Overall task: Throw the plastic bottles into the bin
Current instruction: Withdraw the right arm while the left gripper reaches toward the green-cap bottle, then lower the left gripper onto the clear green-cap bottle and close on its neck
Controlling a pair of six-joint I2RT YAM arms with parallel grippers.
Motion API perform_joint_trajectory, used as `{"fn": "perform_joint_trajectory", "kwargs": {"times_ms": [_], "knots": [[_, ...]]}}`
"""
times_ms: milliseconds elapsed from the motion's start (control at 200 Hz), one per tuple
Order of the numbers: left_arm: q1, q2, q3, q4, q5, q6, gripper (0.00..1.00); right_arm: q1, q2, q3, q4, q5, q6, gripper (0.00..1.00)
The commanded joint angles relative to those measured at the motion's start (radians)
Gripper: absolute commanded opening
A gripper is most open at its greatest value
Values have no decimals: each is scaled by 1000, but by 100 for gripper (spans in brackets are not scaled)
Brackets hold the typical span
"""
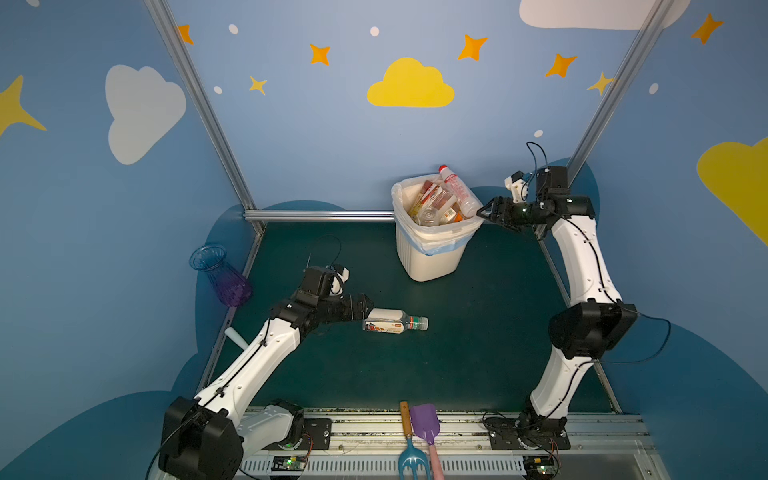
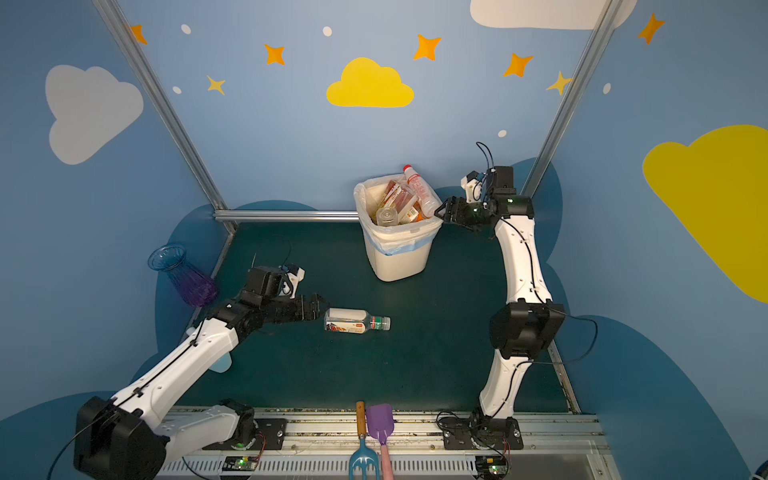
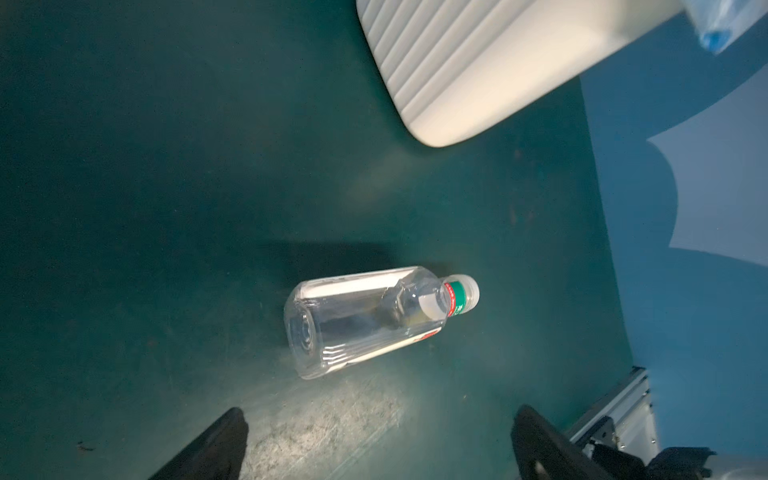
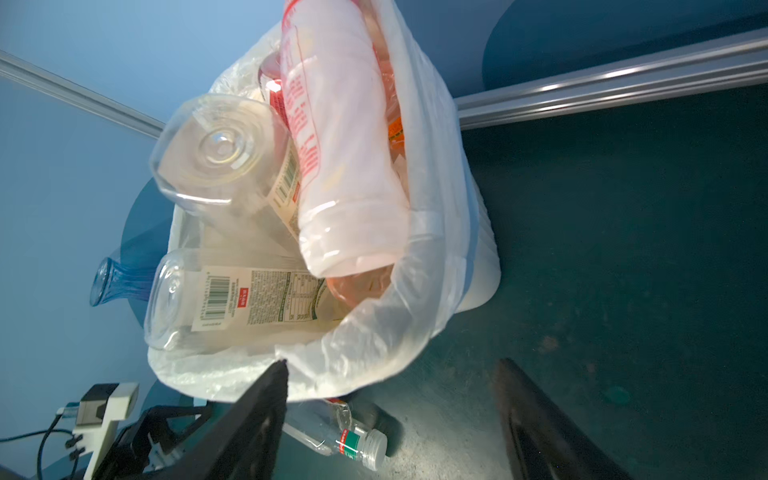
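The cream ribbed bin [image 1: 430, 262] [image 2: 397, 262] [image 3: 478, 62] stands at the back of the green mat, its bag full of plastic bottles. A pinkish-white bottle with a red cap [image 1: 456, 190] [image 2: 420, 190] [image 4: 345, 145] lies on top of the pile, its cap poking past the rim. My right gripper [image 1: 482, 212] [image 2: 438, 212] [image 4: 392, 363] hangs open at the bin's right rim, holding nothing. A clear bottle with a green neck band [image 1: 395, 323] [image 2: 357, 323] [image 3: 374, 320] [image 4: 345, 436] lies on the mat. My left gripper [image 1: 366, 308] [image 2: 322, 308] [image 3: 380, 411] is wide open just short of its base.
A blue-purple ribbed vase [image 1: 222, 274] [image 2: 183, 276] [image 4: 116, 282] leans at the mat's left edge. A blue hand fork [image 1: 409, 440] and a purple shovel [image 1: 424, 424] lie on the front rail. An aluminium frame bar [image 1: 320, 215] runs along the back.
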Motion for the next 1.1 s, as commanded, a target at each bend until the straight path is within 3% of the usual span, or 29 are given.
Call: {"fn": "perform_joint_trajectory", "kwargs": {"times_ms": [0,210,491,741,926,1091], "knots": [[-59,-21,-8,-16,-124,76,100,-4,-152,-81,80,110,-14,79],[-212,53,10,-6,-268,238,100,14,-537,-512,250,114,34,79],[-335,292,197,-50,-301,448,100,104,-914,-917,250,129,84,78],[-413,508,398,-199,-260,554,99,110,-1079,-1042,193,132,95,78],[-497,707,584,-370,-362,606,93,110,-1122,-1073,173,132,92,78],[-526,808,629,-378,-435,637,93,109,-1143,-1069,153,138,73,78]]}}
